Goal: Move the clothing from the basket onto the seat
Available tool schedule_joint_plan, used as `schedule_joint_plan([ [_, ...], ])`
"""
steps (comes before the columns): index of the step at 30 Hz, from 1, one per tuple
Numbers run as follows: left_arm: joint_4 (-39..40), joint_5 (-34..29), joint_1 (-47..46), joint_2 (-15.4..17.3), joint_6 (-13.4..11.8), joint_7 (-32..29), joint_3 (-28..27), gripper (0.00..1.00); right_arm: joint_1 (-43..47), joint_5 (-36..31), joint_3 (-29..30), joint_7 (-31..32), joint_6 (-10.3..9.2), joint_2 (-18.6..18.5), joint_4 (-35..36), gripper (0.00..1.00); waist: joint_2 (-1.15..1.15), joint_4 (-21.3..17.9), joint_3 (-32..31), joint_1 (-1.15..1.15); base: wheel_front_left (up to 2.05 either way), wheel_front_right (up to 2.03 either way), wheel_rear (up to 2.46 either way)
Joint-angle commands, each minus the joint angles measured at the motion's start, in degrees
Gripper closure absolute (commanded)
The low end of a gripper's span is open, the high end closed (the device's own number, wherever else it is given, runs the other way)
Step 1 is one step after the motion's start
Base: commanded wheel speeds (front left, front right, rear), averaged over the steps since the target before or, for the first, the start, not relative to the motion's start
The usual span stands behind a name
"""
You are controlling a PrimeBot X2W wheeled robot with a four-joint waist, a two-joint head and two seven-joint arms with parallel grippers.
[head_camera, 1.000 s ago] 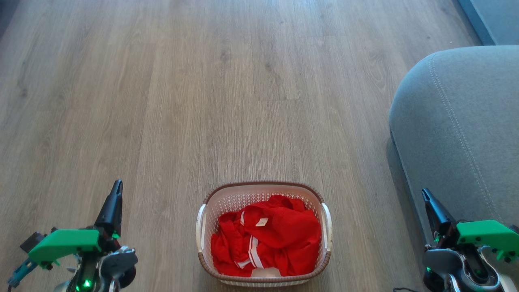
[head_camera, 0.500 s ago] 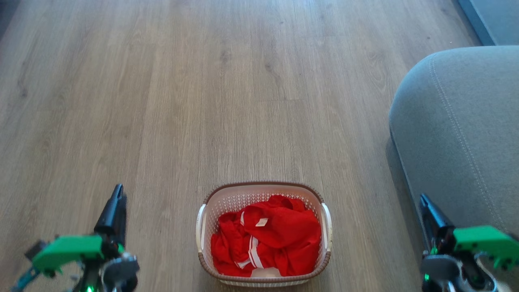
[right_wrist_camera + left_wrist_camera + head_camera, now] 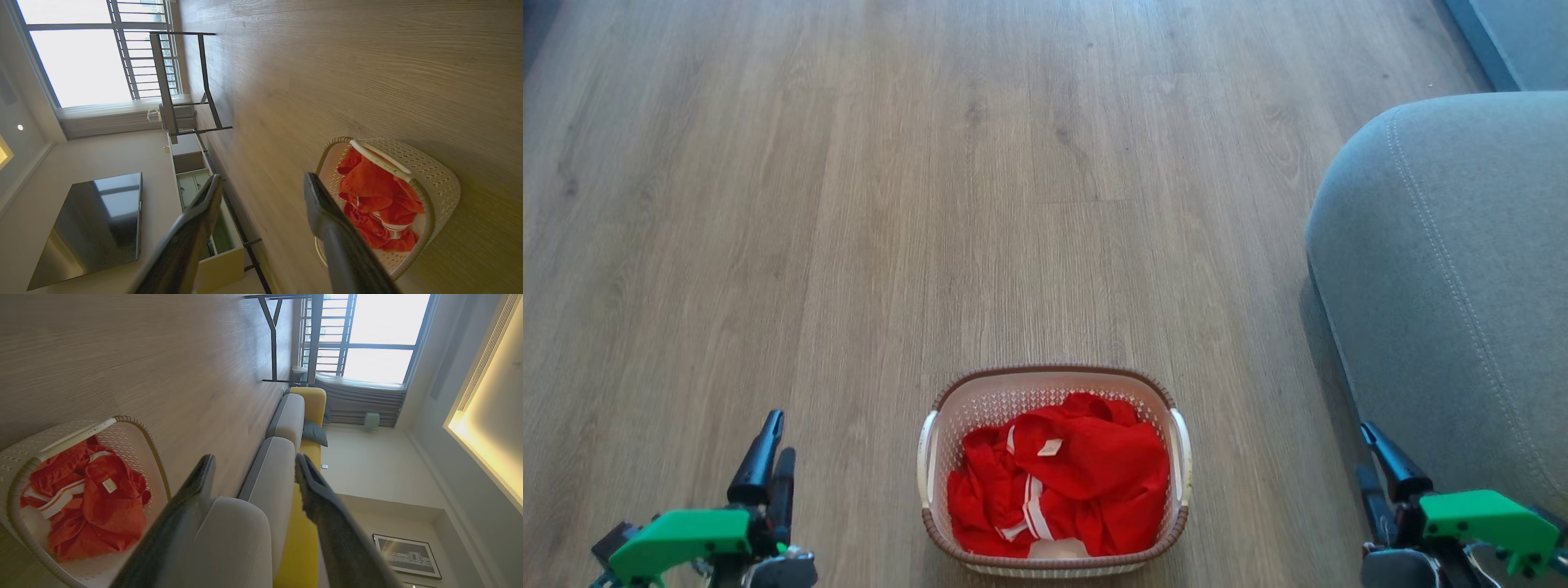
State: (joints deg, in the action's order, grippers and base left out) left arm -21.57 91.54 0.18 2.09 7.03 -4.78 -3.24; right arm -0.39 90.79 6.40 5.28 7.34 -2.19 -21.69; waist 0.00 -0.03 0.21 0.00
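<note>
- Both hands are sitting lower in the head view than a second ago, their dark fingers drawn back toward the bottom edge. The basket and its load are lying just where they were.
- The left hand [image 3: 778, 433] is hanging at the lower left over bare floor. The left wrist view is showing its two fingers spread apart with nothing between them.
- The right hand [image 3: 1364, 447] is hovering at the lower right, just beside the near edge of the seat [image 3: 1445, 286]. Its fingers are likewise parted and gripping nothing.
- Between the hands, the clothing [image 3: 1066, 490] is lying crumpled inside the basket [image 3: 1045, 371]. It is bright red fabric bunched in soft folds.
- White stripe trim [image 3: 1033, 506] is running down its lower left part, and a small white label [image 3: 1050, 447] is facing up near the middle.
- The basket is standing upright on the wooden floor [image 3: 931, 204], well apart from both hands. Its brown rim is ringing the pile, with a white handle on each side.
- The seat is rising to the basket's right, with a strip of floor lying between them. Its rounded grey corner is showing a double seam.
- Beyond the basket, open floor is stretching to the far edge of the head view.
</note>
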Motion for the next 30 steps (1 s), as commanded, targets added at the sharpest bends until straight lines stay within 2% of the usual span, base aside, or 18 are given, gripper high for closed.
schedule_joint_plan([
  [1,1.3,-1.2,-3.2,0.8,0.1,0.7,0.2,0.0,-3.5,-0.8,-0.5,-0.7,0.02,-1.4,1.9,0.0,0.0,0.0,0.0,0.0,0.0,0.0,0.0],
  [13,0.6,-11.5,-5.4,1.3,0.0,2.6,0.3,0.0,-6.1,-7.5,-3.6,-3.3,0.04,-3.7,1.0,0.0,0.0,0.0,0.1,0.0,0.0,0.0,0.0],
  [30,0.1,-27.8,-8.1,1.0,-0.9,5.5,0.4,0.0,-9.2,-22.2,-6.1,-6.2,0.05,-5.3,0.3,0.0,0.0,0.0,0.3,0.0,0.0,0.0,0.0],
])
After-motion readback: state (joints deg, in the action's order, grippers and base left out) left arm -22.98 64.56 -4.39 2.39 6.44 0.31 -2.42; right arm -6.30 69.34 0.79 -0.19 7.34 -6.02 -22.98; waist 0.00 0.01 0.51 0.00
